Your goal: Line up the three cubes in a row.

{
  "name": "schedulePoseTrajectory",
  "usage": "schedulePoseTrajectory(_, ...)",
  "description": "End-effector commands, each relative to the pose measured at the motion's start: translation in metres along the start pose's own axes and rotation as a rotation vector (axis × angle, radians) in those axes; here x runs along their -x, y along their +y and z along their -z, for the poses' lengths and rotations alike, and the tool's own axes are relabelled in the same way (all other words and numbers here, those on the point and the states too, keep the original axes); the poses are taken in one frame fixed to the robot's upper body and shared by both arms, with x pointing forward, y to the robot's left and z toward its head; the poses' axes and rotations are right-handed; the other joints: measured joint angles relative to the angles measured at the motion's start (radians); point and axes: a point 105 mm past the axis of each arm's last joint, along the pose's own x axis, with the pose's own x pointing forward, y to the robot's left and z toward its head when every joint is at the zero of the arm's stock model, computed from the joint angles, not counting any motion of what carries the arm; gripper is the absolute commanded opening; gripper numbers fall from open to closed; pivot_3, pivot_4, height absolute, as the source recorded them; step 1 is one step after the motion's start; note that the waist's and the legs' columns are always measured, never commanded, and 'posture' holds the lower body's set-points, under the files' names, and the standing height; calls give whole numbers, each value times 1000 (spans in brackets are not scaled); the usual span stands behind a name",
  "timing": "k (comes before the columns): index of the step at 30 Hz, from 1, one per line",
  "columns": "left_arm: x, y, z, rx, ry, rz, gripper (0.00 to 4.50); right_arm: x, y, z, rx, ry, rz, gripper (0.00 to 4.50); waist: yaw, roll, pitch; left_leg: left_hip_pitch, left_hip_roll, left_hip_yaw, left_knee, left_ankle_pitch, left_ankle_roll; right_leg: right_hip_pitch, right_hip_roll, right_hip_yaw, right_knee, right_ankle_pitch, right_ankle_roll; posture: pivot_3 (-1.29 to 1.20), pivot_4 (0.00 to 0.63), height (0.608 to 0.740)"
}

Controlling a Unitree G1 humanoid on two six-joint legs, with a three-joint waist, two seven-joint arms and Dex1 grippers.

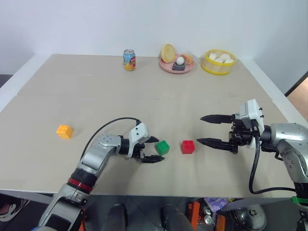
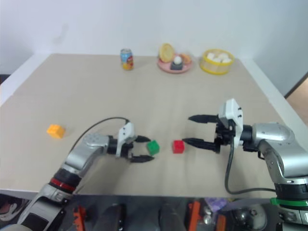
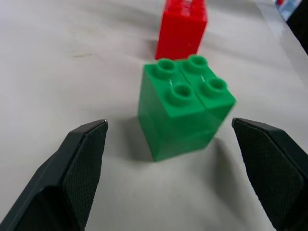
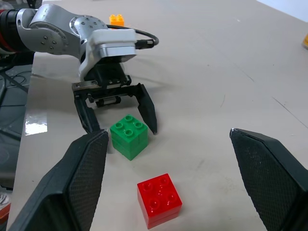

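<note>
Beige table (image 1: pixel 144 91) carried everything. R gripper (image 1: pixel 208 130) hung wide open near the front edge, just right of the red cube (image 1: pixel 187 147). L gripper (image 1: pixel 155 149) stood open w/ fingers either side of the green cube (image 1: pixel 162 147), not touching it. Orange-yellow cube (image 1: pixel 64 131) sat well apart toward the left edge.

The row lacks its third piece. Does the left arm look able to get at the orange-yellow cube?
Probably yes: the orange-yellow cube sits alone on bare table on the robot's left, and the left gripper, open around the green cube, holds nothing.
</note>
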Motion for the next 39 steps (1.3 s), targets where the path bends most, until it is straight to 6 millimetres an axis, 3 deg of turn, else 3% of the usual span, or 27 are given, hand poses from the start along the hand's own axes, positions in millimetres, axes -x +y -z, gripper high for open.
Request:
schedulePoseTrajectory(1, 1, 2, -2, 6, 9, -15, 4274, 0, -3, -10, 46, -16, 3, 4174, -1, 0, 0, 0, 0, 0, 0, 0, 0, 0, 0, 0, 0, 0, 0, 0, 150, 740)
schedulePoseTrajectory(39, -2, 1, 1, -80, 31, 12, 4274, -3, -7, -13, 59, -15, 3, 4174, -1, 0, 0, -1, 0, 0, -1, 0, 0, -2, 0, 0, 0, 0, 0, 0, 150, 740)
